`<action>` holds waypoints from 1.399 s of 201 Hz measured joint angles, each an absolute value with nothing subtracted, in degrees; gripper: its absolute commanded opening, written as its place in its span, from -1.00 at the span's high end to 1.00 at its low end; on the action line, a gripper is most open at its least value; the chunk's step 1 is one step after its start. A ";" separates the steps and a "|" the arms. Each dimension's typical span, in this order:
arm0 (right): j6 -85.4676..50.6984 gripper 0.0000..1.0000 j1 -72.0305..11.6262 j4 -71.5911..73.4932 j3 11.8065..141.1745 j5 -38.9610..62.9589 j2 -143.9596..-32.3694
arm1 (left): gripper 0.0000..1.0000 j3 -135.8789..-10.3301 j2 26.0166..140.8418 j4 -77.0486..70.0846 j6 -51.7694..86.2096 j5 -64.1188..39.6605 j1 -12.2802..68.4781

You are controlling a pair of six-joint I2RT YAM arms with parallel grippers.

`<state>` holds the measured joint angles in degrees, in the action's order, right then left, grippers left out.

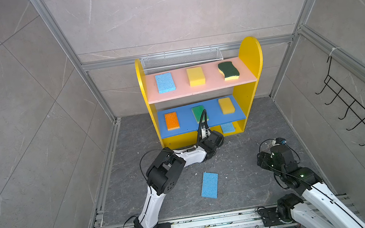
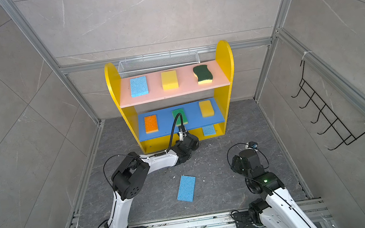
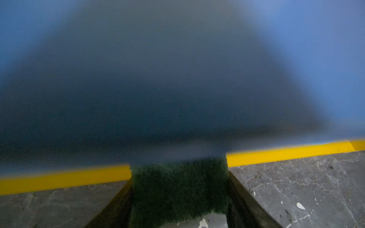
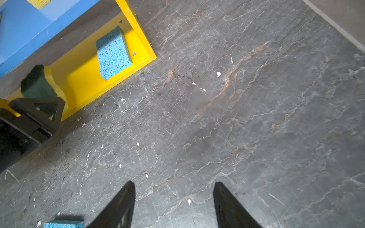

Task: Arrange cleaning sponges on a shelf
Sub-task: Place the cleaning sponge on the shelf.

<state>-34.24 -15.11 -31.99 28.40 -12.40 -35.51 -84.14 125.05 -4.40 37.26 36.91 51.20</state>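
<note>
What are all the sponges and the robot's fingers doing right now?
Left fingers: closed on the wavy green sponge at the yellow base.
Right fingers: open, empty.
Pink board: three sponges lying flat.
Blue board: three sponges lying flat.
Base blue sponge: lying flat.
Floor blue sponge: lying flat, not shelved yet.

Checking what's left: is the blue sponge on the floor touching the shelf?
Apart: both top views show floor between the loose blue sponge and the shelf.
</note>
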 measured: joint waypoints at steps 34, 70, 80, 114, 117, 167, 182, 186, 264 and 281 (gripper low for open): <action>-34.24 -0.31 -15.09 -31.99 28.40 -12.14 -34.72 | -0.35 -87.31 127.28 -4.32 36.86 38.94 50.74; -34.26 -0.31 -15.11 -32.38 28.40 -11.55 -34.09 | -0.37 -89.10 128.18 -3.11 36.88 39.11 49.80; -34.26 -0.31 -15.09 -32.53 28.40 -11.33 -33.71 | -0.40 -89.19 128.44 -3.01 36.88 39.35 49.43; -34.30 -0.31 -15.11 -32.84 28.40 -11.11 -32.53 | -0.57 -90.43 129.47 -2.87 36.77 40.38 48.51; -34.30 -0.31 -15.11 -32.84 28.40 -11.11 -32.49 | -0.57 -90.50 129.56 -2.90 36.75 40.47 48.49; -34.50 -0.31 -15.11 -33.85 28.40 -10.70 -31.48 | -0.62 -91.07 129.75 -2.17 36.77 40.42 47.97; -34.50 -0.32 -15.11 -34.15 28.40 -10.70 -30.94 | -0.62 -91.07 129.73 -2.20 36.75 40.42 47.99; -34.50 -0.32 -15.11 -34.20 28.40 -10.70 -30.89 | -0.62 -91.02 129.73 -2.22 36.75 40.42 48.01; -34.89 -0.26 -15.11 -35.73 28.40 -10.68 -30.13 | -0.60 -85.52 126.37 -3.01 36.40 41.23 50.94; -34.92 -0.21 -15.11 -35.90 28.40 -10.63 -29.56 | -0.54 -83.15 125.47 -2.66 36.42 40.88 52.25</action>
